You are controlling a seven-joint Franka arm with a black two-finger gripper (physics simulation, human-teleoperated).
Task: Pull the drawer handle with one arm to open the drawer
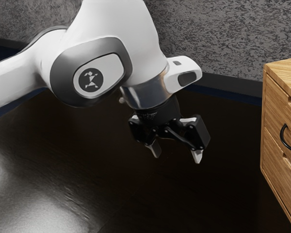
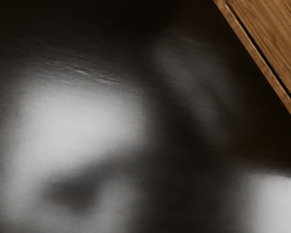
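The gripper (image 1: 176, 152) hangs open above the dark glossy table (image 1: 87, 194). Its two fingers (image 1: 198, 156) point down and stand apart, with nothing between them. The white arm (image 1: 63, 63) comes in from the exterior view's left, and a rough grey wall (image 1: 233, 34) stands behind it.

Only bare table lies between the gripper and the wooden cabinet (image 1: 276, 179) at the exterior view's right edge. The drawer (image 1: 276, 111) is the upper one and its front looks flush with the cabinet.

The drawer handle (image 1: 282, 138) is a thin black curved bar that stands out from the drawer front. The picture's edge cuts it, so I cannot tell its long axis. It is well apart from the gripper, at about the same height as the fingers.

In the wrist view a corner of the cabinet (image 2: 271, 34) shows beside the table (image 2: 87, 121).
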